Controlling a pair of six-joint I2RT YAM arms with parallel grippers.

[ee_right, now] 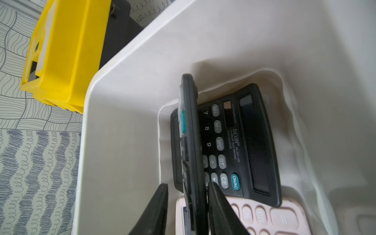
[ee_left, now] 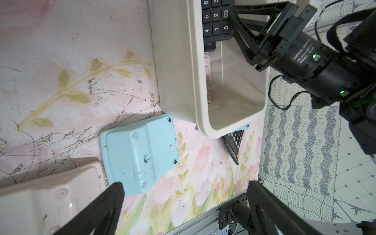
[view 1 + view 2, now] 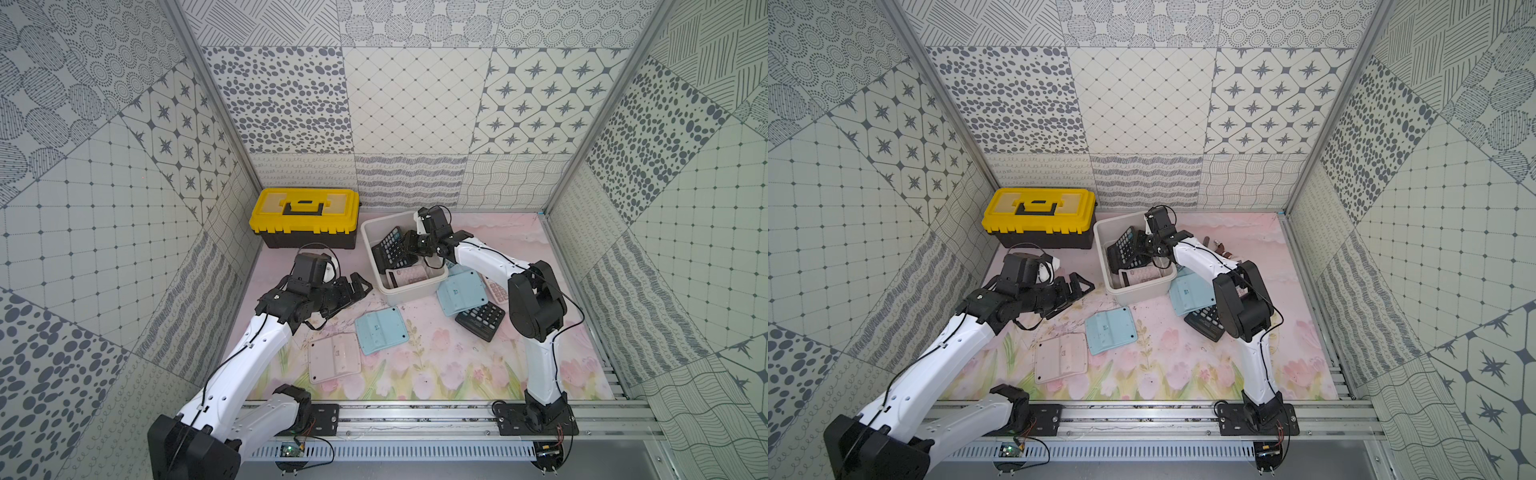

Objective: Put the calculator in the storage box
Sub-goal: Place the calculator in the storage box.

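As arm [image 3: 482, 254] slants, right end effector [image 1: 188, 184] straddles calculator [image 1: 191, 122].

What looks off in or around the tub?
In the off-white plastic tub, one black plastic calculator stands on edge between the parted fingers of the right gripper, beside a black DEXIN calculator, not flat.

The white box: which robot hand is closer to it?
Right. The right gripper is down inside the box, with a black calculator between its jaws. The left gripper hangs open outside the box, near its wall, not touching it.
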